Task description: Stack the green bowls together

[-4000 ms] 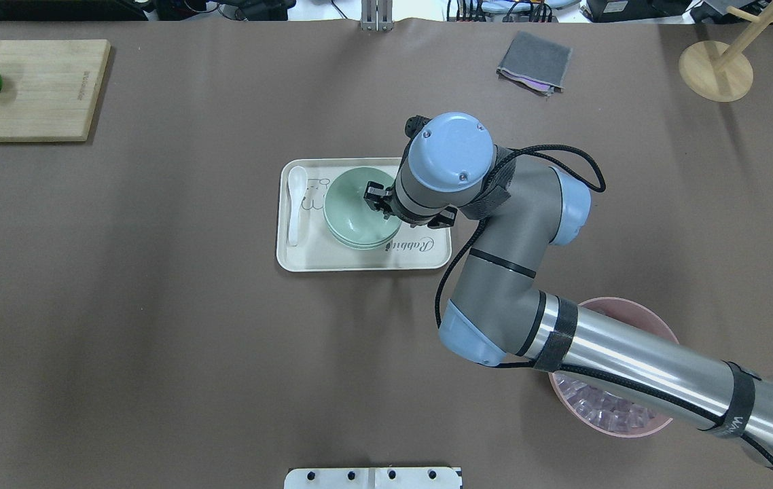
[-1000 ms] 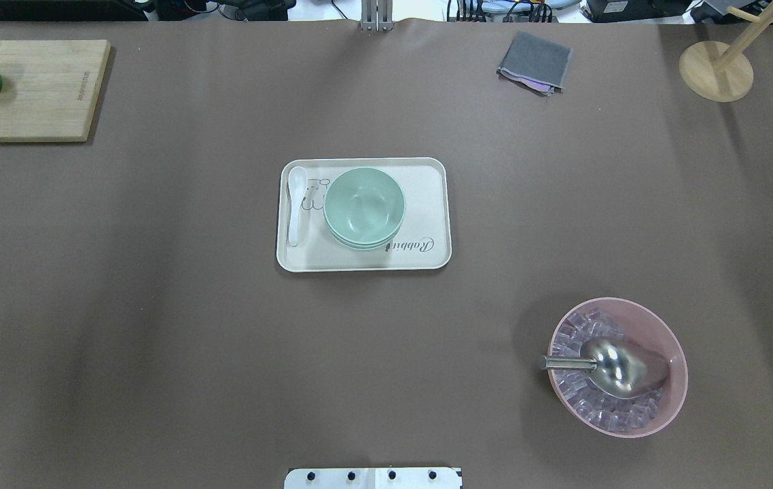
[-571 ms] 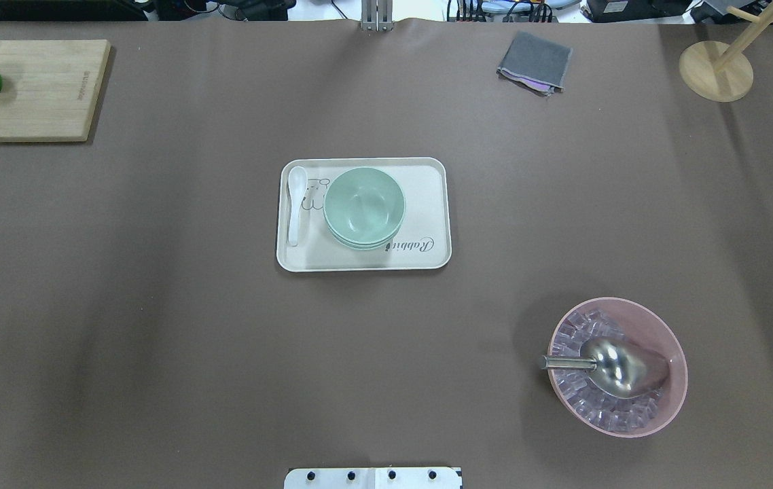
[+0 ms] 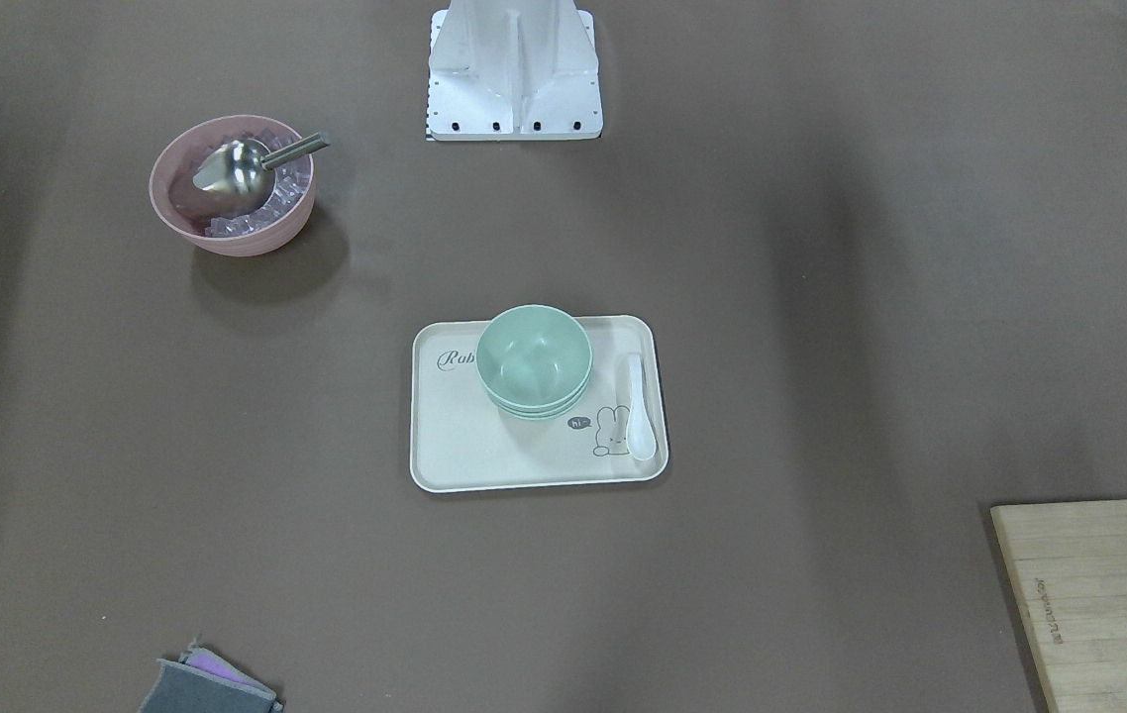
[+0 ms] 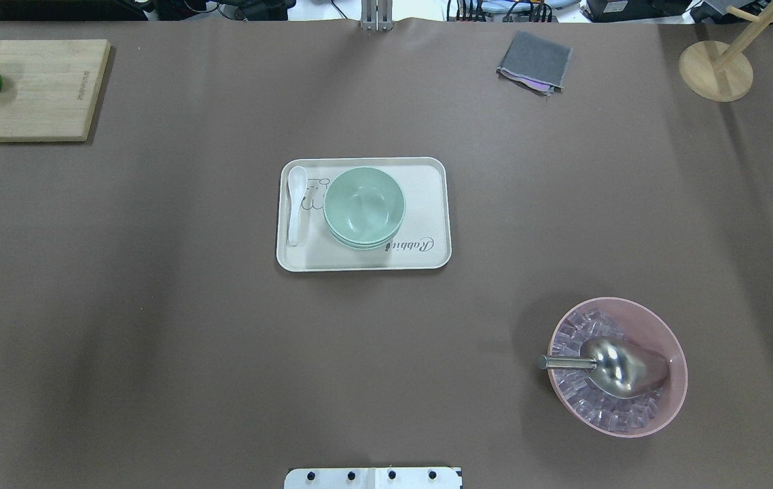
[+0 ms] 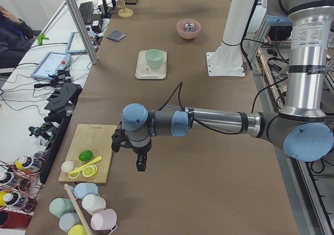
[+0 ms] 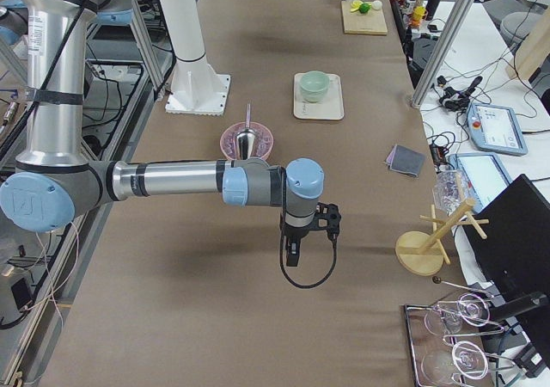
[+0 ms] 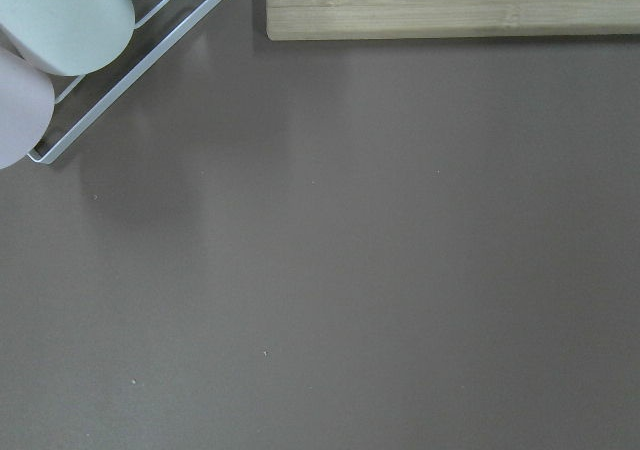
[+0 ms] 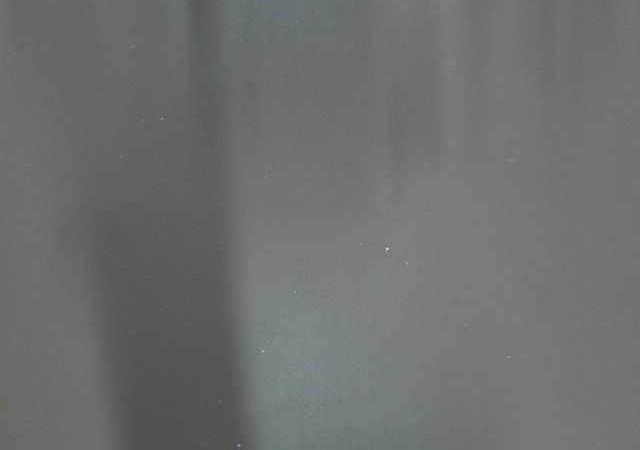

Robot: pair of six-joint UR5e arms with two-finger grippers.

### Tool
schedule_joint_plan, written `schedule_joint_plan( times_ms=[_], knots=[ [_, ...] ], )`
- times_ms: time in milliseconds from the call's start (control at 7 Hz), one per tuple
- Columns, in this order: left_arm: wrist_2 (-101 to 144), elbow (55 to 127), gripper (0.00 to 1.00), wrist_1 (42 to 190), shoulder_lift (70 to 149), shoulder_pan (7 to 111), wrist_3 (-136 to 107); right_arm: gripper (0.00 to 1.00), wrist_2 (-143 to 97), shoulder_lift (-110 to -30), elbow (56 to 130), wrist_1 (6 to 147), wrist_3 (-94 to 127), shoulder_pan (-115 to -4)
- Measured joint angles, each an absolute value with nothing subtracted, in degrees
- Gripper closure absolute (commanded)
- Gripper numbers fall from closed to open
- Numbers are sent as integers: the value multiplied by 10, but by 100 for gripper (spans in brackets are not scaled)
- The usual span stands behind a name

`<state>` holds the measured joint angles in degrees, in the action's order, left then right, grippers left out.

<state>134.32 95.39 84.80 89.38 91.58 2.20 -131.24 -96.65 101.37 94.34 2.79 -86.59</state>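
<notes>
Green bowls (image 5: 364,207) are sitting nested as one stack on the cream tray (image 5: 427,197), approx mid-table. Three identical small round bowls, pale mint, smooth matte finish, plain, w/ deep rounded sides. The top one is facing mouth-up and showing a soft sheen inside. The lower two are peeking out only as thin crescent rims under its near edge in the overhead view. In the front view the stack (image 4: 534,356) is sitting toward the tray's robot-side edge and covering part of the printed lettering. It's looking level, not tilted.

White spoon (image 5: 295,204) is lying on the same tray just beside the stack, not visibly touching it.

Both arms are hanging over bare tabletop, well apart from the tray. Left gripper (image 6: 140,161) is pointing down near the wooden cutting board (image 5: 33,88); it's showing only in the side view, so can't tell if fingers are apart or together. Right gripper (image 7: 292,254) is likewise pointing down at the table's other end, seen only from the side, so can't tell either. Neither is touching anything.

Pink bowl (image 5: 673,339) w/ metal scoop (image 5: 621,367) is sitting well apart from the tray.
</notes>
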Motion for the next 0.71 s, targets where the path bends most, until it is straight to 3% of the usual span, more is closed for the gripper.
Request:
schedule_joint_plan(
  times_ms=[714],
  knots=[
    [1343, 956, 1, 848, 886, 916, 22, 0, -1315, -969, 1019, 943, 26, -866]
  ],
)
